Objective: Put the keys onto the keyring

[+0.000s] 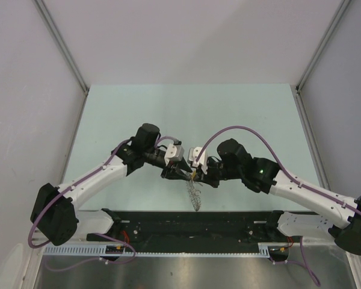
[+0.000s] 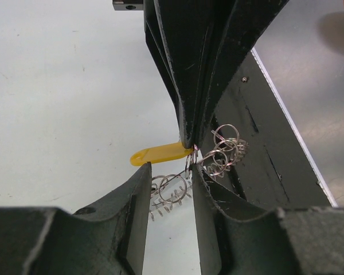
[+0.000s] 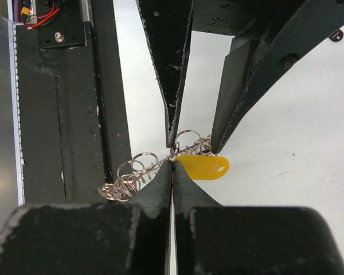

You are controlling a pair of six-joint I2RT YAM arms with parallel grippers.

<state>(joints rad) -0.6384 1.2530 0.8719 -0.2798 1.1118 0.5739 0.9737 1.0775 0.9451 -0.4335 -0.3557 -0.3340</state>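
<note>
Both arms meet in the middle, over the near part of the pale green worktop point(image 1: 138, 108), just beyond the black rail point(image 1: 192, 220) along its front edge.

The right pincer point(image 3: 172, 165) is fully closed, tips pressed flat together. It's clamped on the narrow end of a tiny yellow key point(image 3: 205, 167) with a flat teardrop plastic head. The head sticks out sideways from the tips, pointing away from the rail, and there's a small hole at its far end. The wire of the keyring point(image 3: 132, 175), a limp silvery metal loop made of little wire coils, crosses right at that pinch point. So some wire might be caught in there too, can't say for sure.

The left pincer point(image 2: 171, 172) comes in from the opposite side, nose to nose with the right one. Its fingers point(image 3: 175, 86) stand apart, and one round coil of the keyring sits in the gap between them. Whether either finger actually presses on that coil I can't tell. To me it reads as open rather than gripping.

As for the keyring itself, part of it bunches up around the two sets of tips. The rest trails from there toward the rail as a thin frilly strand in the overhead view. Whether the yellow key is threaded on the ring or just held against it is too small to make out.
</note>
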